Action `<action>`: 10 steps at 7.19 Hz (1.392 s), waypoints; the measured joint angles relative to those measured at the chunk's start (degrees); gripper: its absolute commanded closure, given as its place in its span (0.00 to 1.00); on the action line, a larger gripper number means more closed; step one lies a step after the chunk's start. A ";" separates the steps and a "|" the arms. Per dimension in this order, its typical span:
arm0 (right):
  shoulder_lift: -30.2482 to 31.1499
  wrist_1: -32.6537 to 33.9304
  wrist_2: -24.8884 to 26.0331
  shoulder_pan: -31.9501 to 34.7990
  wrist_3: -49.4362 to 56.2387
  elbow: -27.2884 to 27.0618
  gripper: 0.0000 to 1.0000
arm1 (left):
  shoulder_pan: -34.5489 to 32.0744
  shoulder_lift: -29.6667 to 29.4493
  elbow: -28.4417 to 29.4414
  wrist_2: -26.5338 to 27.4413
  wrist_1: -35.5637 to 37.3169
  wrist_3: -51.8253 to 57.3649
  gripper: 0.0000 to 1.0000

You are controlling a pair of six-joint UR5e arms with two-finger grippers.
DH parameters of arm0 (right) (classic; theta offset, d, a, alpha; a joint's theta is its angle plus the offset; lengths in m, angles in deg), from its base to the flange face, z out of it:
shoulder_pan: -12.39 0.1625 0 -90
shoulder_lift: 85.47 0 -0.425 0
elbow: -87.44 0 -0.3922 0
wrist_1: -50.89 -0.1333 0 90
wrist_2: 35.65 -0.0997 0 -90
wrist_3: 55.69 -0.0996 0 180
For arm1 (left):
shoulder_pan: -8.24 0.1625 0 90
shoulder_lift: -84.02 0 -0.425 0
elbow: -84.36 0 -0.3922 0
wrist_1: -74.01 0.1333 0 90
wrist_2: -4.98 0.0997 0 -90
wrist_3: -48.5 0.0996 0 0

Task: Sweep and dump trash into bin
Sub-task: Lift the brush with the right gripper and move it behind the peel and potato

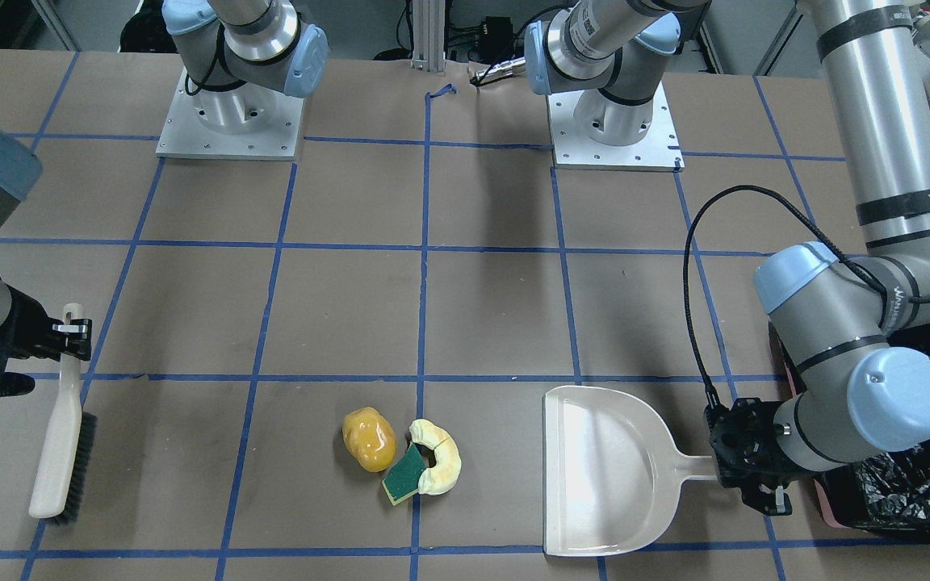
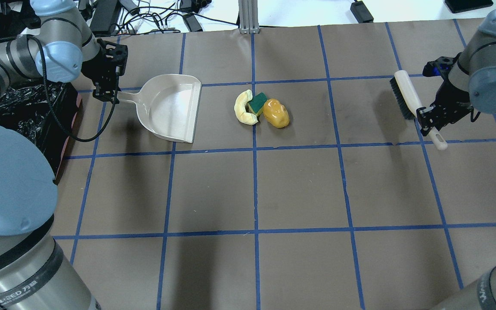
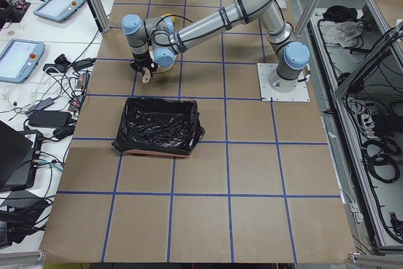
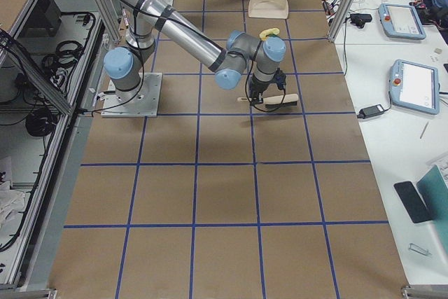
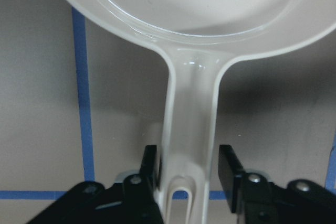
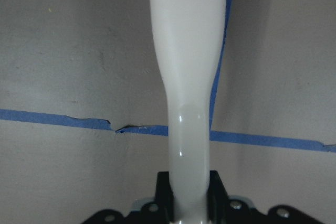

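Note:
The trash lies together near the table's middle: a yellow-orange potato-like lump, a cream croissant curve and a green-and-yellow sponge between them. The cream dustpan rests on the table beside them, its open edge toward the trash. My left gripper is closing on the dustpan's handle. My right gripper is shut on the handle of a cream brush with black bristles, well off to the other side of the trash. The bin, lined with a black bag, stands behind my left wrist.
The brown table has a grid of blue tape lines. Both arm bases stand on plates at the robot's edge. In the overhead view the bin is at the left edge, the brush at the right.

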 measured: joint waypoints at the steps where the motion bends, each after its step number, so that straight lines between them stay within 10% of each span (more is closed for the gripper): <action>1: 0.07 -1.22 -0.24 0.51 -1.54 0.90 1.00 | 0.00 0.09 0.00 0.00 0.00 -0.01 0.76; 10: -0.13 -2.64 -8.37 22.07 -32.36 2.31 1.00 | -2.61 0.62 0.00 2.07 -0.44 -3.68 0.79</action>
